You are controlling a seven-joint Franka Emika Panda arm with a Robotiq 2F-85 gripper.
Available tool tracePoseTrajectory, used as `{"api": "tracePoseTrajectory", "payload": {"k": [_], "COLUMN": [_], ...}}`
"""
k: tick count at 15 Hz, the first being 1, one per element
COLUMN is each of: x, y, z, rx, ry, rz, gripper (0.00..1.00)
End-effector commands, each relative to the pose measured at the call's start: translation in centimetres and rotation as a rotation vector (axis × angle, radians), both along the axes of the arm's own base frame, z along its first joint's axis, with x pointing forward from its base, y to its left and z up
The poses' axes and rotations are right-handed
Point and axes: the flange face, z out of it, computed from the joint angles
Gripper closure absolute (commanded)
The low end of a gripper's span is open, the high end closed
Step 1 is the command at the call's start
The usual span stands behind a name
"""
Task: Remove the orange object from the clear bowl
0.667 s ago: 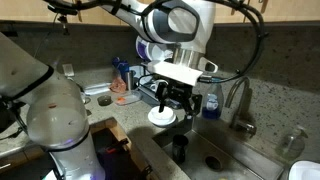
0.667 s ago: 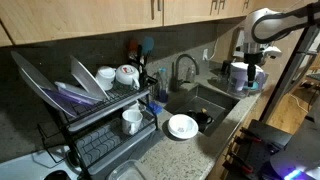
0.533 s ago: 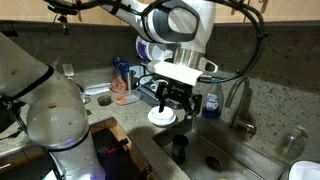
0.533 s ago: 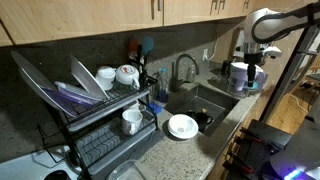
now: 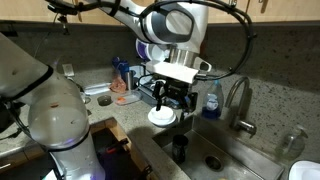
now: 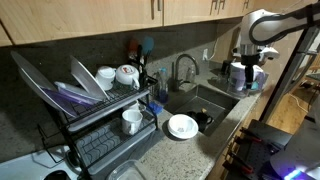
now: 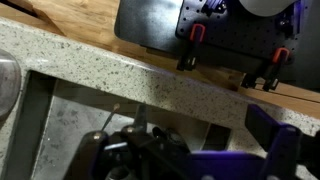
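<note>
— Where is the orange object?

— In an exterior view the orange object (image 5: 124, 89) lies left of centre, inside the clear bowl (image 5: 131, 99). Its salmon colour shows through the low wall. The bowl stands on the counter (image 5: 116, 112), close to the back wall.

— And the gripper?

— The gripper (image 5: 173, 103) hangs at the centre of the frame, to the right of the bowl and apart from it, over the sink. The fingers stand spread, with nothing between them.

— What lies further out?

— A blue soap bottle (image 5: 210, 100) stands just right of the gripper, then the faucet (image 5: 238, 100). The sink (image 5: 225, 150) fills the lower right. In the wrist view the speckled counter edge runs slantwise across the frame, and the fingers are dark shapes along the bottom, clear to see.
</note>
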Motion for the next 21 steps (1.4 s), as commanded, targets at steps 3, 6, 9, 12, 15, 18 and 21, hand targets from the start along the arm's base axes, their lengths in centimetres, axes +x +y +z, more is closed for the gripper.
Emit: {"api": "tracePoseTrajectory", "payload": {"k": [3,6,9,12,15,18,21], "x": [0.6,0.6,0.6,0.3,0.9,-0.2,-0.5], "y": [4.7,8.3,12.2,16.2,19.9,23.4,26.4], "z": [-1.7,-2.5,-3.3,-3.7,-3.1,-3.3,-3.1], "rx": [-0.008,-0.022,-0.041,-0.055,-0.079,-0.065,-0.009], "ry": [0.033,0.015,-0.003,-0.02,-0.045,-0.066,-0.085], "rz": [0.145,0.294,0.452,0.58,0.691,0.759,0.779], "gripper": [0.0,0.0,0.0,0.0,0.0,0.0,0.0]}}
